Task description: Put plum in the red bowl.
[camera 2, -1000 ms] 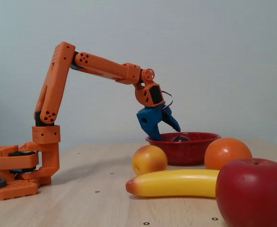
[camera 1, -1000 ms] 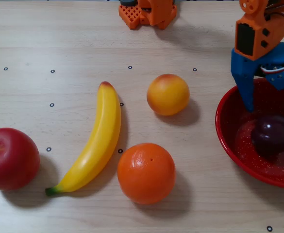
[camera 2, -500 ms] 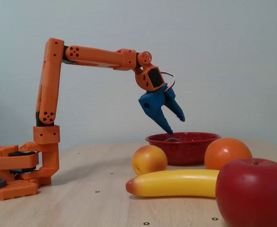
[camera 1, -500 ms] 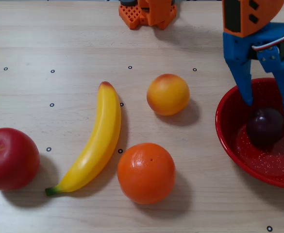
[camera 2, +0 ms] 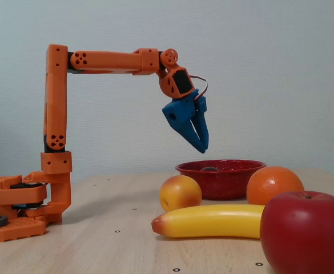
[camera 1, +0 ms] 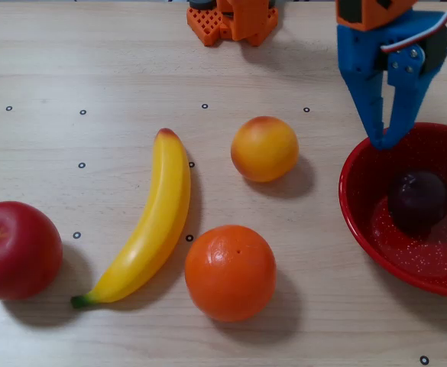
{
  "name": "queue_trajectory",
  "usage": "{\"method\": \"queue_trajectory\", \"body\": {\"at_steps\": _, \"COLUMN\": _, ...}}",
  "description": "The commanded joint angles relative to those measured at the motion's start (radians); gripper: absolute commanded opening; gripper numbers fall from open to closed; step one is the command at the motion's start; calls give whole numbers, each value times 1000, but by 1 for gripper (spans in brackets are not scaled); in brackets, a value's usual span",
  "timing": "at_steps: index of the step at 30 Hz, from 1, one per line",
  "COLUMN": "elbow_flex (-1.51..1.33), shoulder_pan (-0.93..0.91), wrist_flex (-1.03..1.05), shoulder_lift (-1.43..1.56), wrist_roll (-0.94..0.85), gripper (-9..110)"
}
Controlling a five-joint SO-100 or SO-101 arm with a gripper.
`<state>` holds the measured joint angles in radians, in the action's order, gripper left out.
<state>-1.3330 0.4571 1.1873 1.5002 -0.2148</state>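
Closest to the fixed camera, a red apple (camera 2: 305, 231) fills the lower right corner, with a yellow banana (camera 2: 209, 221) lying just behind it on the pale wooden tabletop (camera 2: 98, 240). Behind these sit an orange (camera 2: 274, 184) and a yellow-orange peach (camera 2: 180, 193), well apart from each other. Farther back stands the red bowl (camera 2: 219, 178); in the overhead view the plum (camera 1: 417, 198) rests inside it, on the speckled floor toward the rim nearest the arm. Above the bowl's near rim hangs the blue claw (camera 2: 202, 149), clear of bowl and plum, its two fingers drawn nearly together at the tips and gripping nothing. At the far left, the orange arm (camera 2: 55, 108) rises from its base.
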Motion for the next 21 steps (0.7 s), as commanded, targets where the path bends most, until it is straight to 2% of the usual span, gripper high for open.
{"method": "queue_trajectory", "body": {"at_steps": 1, "elbow_flex": 80, "shoulder_pan": -32, "wrist_flex": 31, "shoulder_lift": 146, "wrist_roll": 0, "gripper": 0}}
{"method": "queue_trajectory", "body": {"at_steps": 8, "elbow_flex": 81, "shoulder_pan": -81, "wrist_flex": 95, "shoulder_lift": 221, "wrist_roll": 0, "gripper": 0}}
{"method": "queue_trajectory", "body": {"at_steps": 21, "elbow_flex": -233, "shoulder_pan": -265, "wrist_flex": 123, "shoulder_lift": 601, "wrist_roll": -2, "gripper": 0}}
